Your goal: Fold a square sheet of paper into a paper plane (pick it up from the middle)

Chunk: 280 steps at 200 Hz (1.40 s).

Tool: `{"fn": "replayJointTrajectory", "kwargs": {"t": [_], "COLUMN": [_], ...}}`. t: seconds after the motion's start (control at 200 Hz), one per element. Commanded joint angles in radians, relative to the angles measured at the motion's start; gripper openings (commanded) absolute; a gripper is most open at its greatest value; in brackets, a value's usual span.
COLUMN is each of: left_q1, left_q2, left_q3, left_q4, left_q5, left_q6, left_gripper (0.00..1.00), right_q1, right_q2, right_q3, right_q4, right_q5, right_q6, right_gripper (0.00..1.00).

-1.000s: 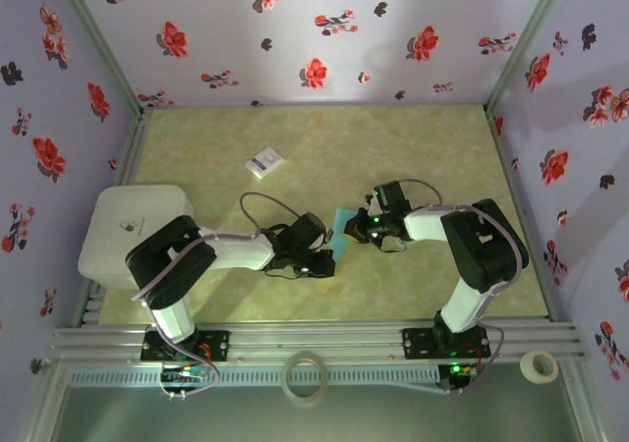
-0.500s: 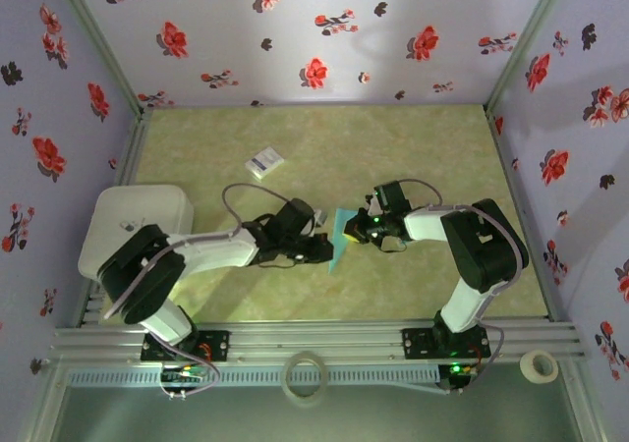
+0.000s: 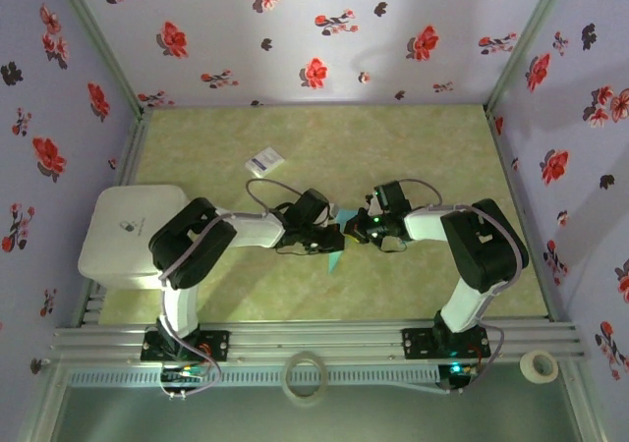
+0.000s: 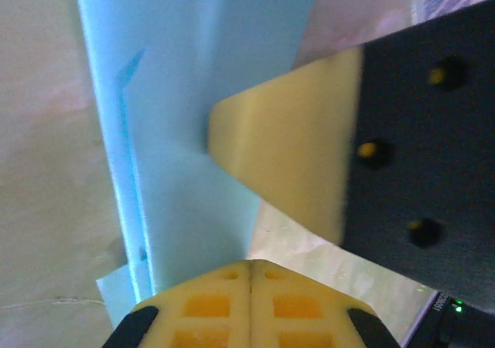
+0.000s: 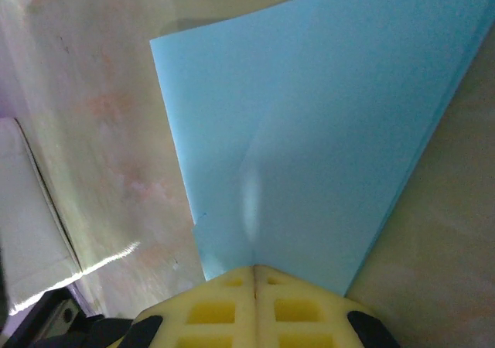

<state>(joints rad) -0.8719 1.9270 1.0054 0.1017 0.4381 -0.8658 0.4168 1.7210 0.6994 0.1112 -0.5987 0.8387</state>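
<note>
1. White box sits at the left edge of the table; can't tell what's inside it.
2. Left gripper and right gripper are both pinched tight on the creased teal sheet of paper. They face each other mid-table with the sheet between them.

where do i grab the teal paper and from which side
Likely the free near end of the teal paper, sticking past the left gripper and right gripper. Come from the near side, a finger on each face: it's thin and seems to lie roughly flat.
</note>
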Motion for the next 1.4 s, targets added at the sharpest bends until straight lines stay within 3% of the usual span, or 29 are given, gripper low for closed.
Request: {"fn": "replayJointTrajectory", "kwargs": {"t": [0.0,0.46,0.685,0.785,0.98,1.115,1.395], "left_q1": [-0.001,-0.021,-0.021,-0.021,-0.021,-0.022,-0.023], "left_q2": [0.021,-0.015,-0.02,-0.023,-0.02,-0.019,-0.022], "left_q3": [-0.042,-0.161,-0.178,-0.184,-0.204,-0.208,-0.213], "left_q4": [-0.02,-0.012,0.006,0.011,0.042,0.048,0.071], "left_q5": [-0.013,-0.026,-0.026,-0.027,-0.022,-0.018,-0.028], "left_q6": [0.011,0.02,0.011,0.005,-0.012,-0.018,-0.032], "left_gripper": [0.0,0.0,0.0,0.0,0.0,0.0,0.0], "right_q1": [-0.013,-0.007,0.021,-0.015,-0.146,-0.193,-0.122], "right_q2": [0.018,-0.117,-0.024,0.013,0.064,0.079,-0.082], "right_q3": [-0.009,0.027,0.033,0.039,0.065,0.141,0.095], "right_q4": [-0.109,-0.105,-0.087,-0.115,-0.016,-0.107,-0.151], "right_q5": [0.079,0.053,0.012,0.041,-0.061,-0.045,-0.008], "right_q6": [-0.003,-0.037,-0.069,-0.095,-0.073,-0.099,-0.092], "right_gripper": [0.0,0.02,0.01,0.01,0.04,0.04,0.07]}}
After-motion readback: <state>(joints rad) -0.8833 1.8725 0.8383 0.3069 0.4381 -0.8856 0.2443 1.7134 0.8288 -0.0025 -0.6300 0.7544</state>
